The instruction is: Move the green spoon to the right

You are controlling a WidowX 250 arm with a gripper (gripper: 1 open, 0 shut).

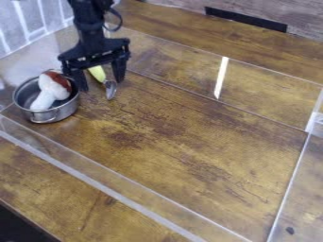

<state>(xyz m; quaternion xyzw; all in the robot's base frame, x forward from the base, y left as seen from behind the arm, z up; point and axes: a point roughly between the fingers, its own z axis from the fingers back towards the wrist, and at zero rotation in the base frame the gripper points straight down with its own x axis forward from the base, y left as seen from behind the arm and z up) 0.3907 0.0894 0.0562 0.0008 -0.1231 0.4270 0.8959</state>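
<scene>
The green spoon's handle shows as a small pale yellow-green piece lying on the wooden table, just right of the bowl. My black gripper (100,76) hangs right over it, open, with one finger on each side of the spoon. Whether the fingers (123,70) touch the spoon I cannot tell. The gripper body hides part of the spoon.
A steel bowl (38,115) holding a white-and-red item (48,90) stands at the left, close to the gripper. The spoon's small grey head (110,91) lies just below its handle. A low clear wall (221,76) frames the wooden table (190,142).
</scene>
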